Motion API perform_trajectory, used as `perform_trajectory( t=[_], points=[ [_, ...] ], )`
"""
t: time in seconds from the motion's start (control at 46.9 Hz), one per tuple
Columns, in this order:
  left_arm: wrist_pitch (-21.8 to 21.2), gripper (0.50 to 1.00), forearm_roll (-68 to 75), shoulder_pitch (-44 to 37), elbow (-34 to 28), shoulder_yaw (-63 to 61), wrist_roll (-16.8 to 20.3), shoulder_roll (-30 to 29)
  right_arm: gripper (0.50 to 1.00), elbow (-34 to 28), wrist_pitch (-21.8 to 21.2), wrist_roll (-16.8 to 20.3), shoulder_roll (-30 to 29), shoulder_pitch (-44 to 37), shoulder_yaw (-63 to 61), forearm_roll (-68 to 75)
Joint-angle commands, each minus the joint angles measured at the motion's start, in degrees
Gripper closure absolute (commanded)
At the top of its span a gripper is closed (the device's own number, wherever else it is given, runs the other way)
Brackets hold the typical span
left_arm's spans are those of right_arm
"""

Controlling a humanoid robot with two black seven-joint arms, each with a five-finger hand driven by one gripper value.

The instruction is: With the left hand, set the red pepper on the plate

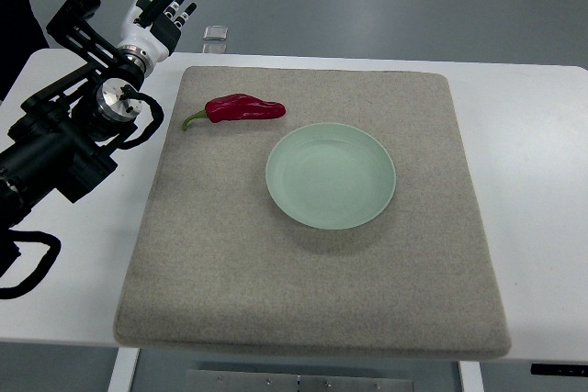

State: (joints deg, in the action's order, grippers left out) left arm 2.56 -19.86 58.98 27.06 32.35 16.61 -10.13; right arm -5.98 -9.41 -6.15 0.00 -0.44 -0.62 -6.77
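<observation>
A red pepper [243, 108] with a green stem lies on the grey mat [303, 282], just up and left of a pale green plate [331, 174]. The plate holds nothing. My left hand [166, 4] is raised at the upper left, beyond the table's far edge, with its fingers spread and nothing in them. It is well to the left of the pepper and apart from it. The black left arm [64, 149] comes in from the left edge.
The mat lies on a white table [528, 135]. A small clear object [214, 37] sits at the table's far edge beside the hand. A person's dark sleeve [18, 6] and hand show at the top left corner.
</observation>
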Motion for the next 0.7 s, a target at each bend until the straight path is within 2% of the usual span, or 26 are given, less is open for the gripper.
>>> perform_trajectory(
  t=[0.0, 0.171, 0.448, 0.682],
  points=[
    [0.0, 0.508, 0.0, 0.0, 0.0, 0.0, 0.0, 0.0, 0.572, 0.0, -0.1, 0.0, 0.0, 0.0, 0.0, 0.0],
    [0.4, 0.508, 0.0, -0.1, -0.1, 0.1, 0.0, -0.1, 0.572, 0.0, 0.0, 0.0, 0.0, 0.0, 0.0, 0.0],
    [4.8, 0.508, -0.1, -0.1, -0.1, 0.4, -0.1, -0.1, 0.572, 0.0, 0.0, 0.0, 0.0, 0.0, 0.0, 0.0],
    [4.8, 0.508, 0.1, 0.0, -0.1, 0.0, -0.1, -0.1, 0.572, 0.0, 0.0, 0.0, 0.0, 0.0, 0.0, 0.0]
  ],
)
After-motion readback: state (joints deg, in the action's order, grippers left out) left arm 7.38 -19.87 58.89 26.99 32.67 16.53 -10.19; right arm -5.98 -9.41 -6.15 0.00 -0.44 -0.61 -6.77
